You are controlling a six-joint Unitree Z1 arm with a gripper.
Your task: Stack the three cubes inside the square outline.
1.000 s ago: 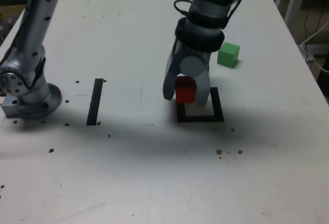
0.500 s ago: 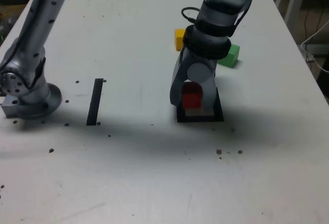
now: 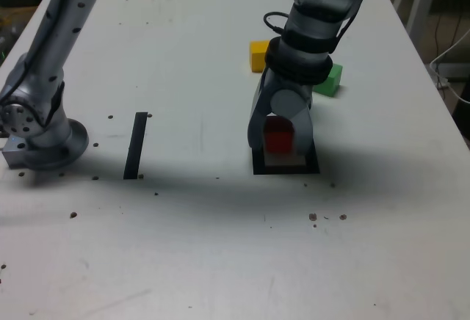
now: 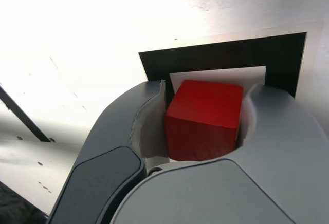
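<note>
The gripper (image 4: 203,131) stands over the square outline (image 3: 257,164) with the red cube (image 3: 279,135) between its jaws. In the wrist view one jaw looks to touch the cube's side and the other shows a thin gap, so I cannot tell for sure whether the cube is gripped or already released. The cube sits low in the white centre of the frame, near its 9 o'clock edge in the exterior view.

To do this step well, I think the jaws should open slowly and evenly, so neither one drags the cube sideways. The arm should then go straight up until it is clear, because the first cube must stay flat and square for the other two.

Farther off, the green cube (image 3: 330,79) lies at about 1 o'clock from the outline, and the yellow cube (image 3: 258,55) at about 11 o'clock.

No brand, label or writing can be read anywhere.
</note>
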